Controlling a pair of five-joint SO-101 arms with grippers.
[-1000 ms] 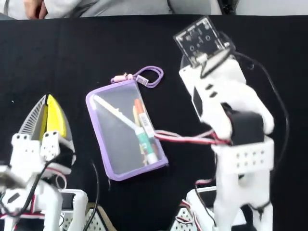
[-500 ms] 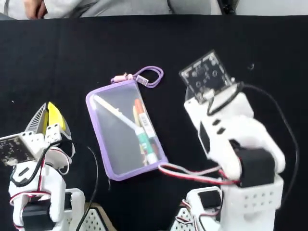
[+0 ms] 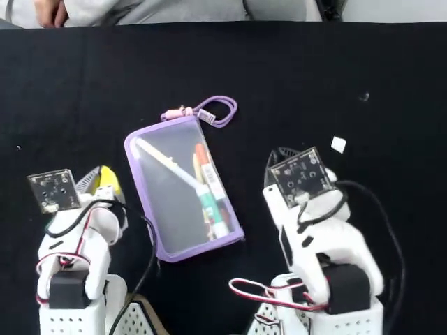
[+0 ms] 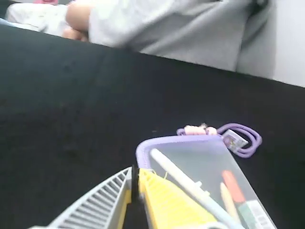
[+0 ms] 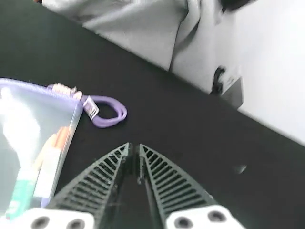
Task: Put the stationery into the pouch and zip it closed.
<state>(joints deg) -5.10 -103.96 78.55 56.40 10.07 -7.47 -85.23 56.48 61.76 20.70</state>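
Observation:
A clear pouch [image 3: 180,187] with purple edging lies flat on the black table between the two arms. Inside it are a white pen [image 3: 167,167], an orange pen [image 3: 204,165] and a green-and-white marker [image 3: 211,209]. Its pink zipper pull [image 3: 176,113] and purple loop [image 3: 218,110] sit at the far corner. My left gripper [image 4: 135,177], grey and yellow, is shut with nothing in it, drawn back beside the pouch's left edge [image 4: 143,150]. My right gripper [image 5: 134,150], dark green, is shut and holds nothing, to the right of the pouch [image 5: 35,138], near the loop [image 5: 107,112].
A small white scrap [image 3: 338,144] lies on the table right of the right arm [image 3: 311,223]. A person in grey sits beyond the table's far edge [image 3: 223,22]. The left arm [image 3: 73,230] stands at the near left.
Both arms have folded back toward their bases. The right arm has pulled away from the far side of the pouch, and the left arm has come down lower. The pouch has stayed put.

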